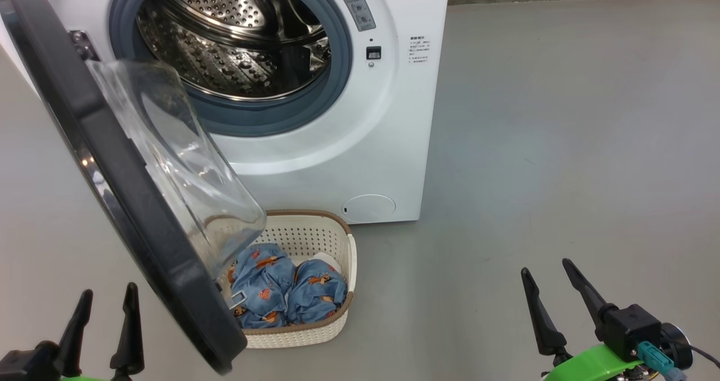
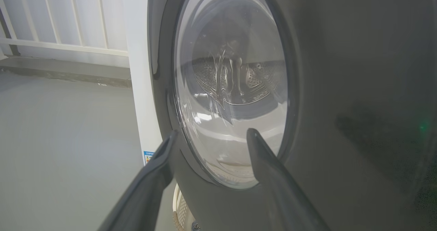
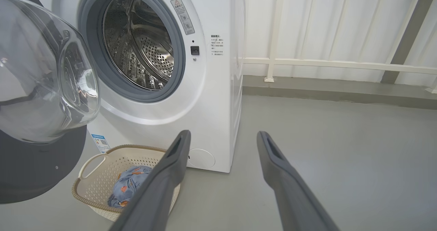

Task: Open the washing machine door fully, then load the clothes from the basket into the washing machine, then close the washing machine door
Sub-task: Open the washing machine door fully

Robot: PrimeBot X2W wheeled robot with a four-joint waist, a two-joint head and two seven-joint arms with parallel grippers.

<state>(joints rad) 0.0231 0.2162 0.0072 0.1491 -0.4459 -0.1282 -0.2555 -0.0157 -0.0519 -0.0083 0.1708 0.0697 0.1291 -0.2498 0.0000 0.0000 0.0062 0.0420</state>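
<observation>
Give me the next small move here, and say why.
Probably swing the right gripper left to the inner side of the washing machine door and push it wider. The door juts toward the robot, its glass bowl hanging over the basket and part of the clothes. Both grippers are open and empty; the left gripper faces the door's outer side, where a push would close it.

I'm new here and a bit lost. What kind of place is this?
Probably a laundry corner: a big white front-loading washing machine, a cream perforated plastic basket holding blue printed clothes, and a bare grey floor.
</observation>
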